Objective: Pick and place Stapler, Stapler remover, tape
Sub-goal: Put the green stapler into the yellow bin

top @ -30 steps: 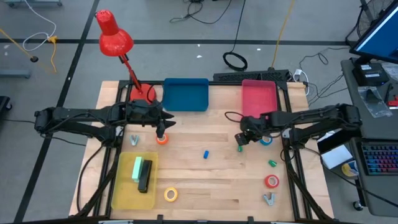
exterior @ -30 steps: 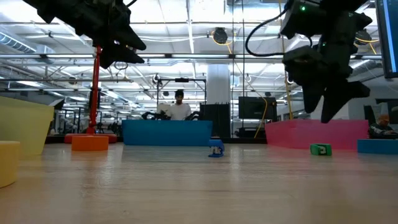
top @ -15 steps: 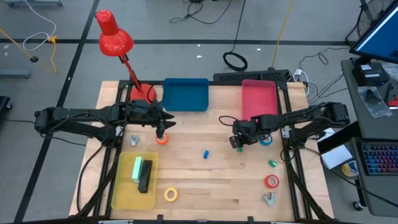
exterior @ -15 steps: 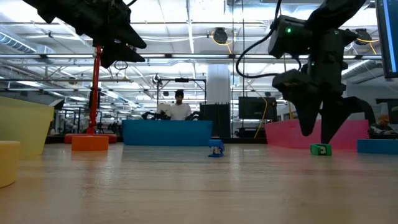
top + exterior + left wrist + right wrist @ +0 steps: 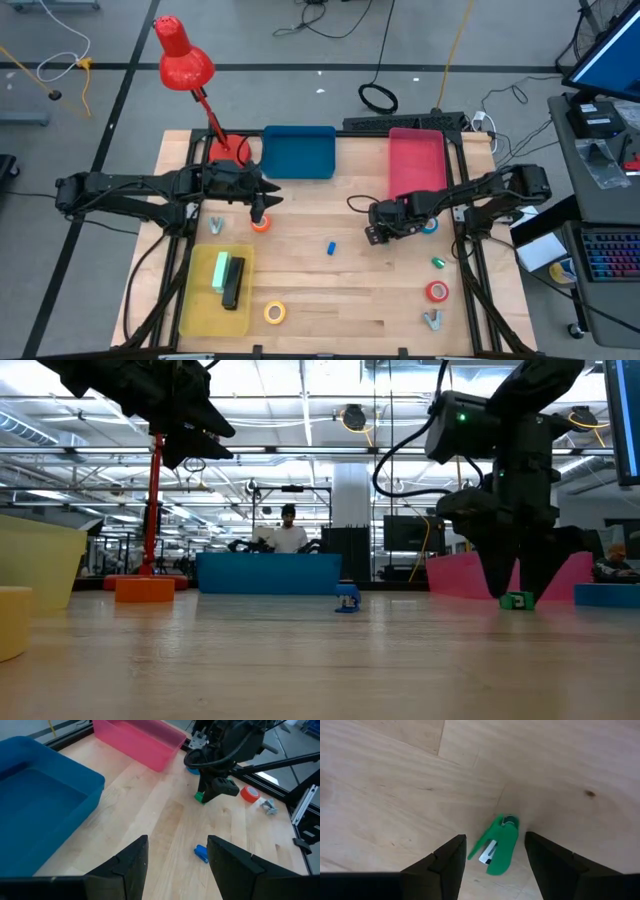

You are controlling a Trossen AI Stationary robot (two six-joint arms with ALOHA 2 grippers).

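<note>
Green mini stapler [image 5: 498,845] flat on the bare wood near the table's middle, framed between the spread fingers of the right gripper [image 5: 377,233], not yet touched, pink bin [image 5: 415,157] just behind. Left gripper [image 5: 259,212] parked over the orange tape [image 5: 261,225], fingers apart and empty, by the red lamp's base [image 5: 228,151]. Elsewhere: blue tape [image 5: 430,226] under the right arm, red tape [image 5: 437,292] and yellow tape [image 5: 275,313] near the front edge, small blue stapler [image 5: 330,247] mid-table, yellow tray [image 5: 196,300] front left.
</note>
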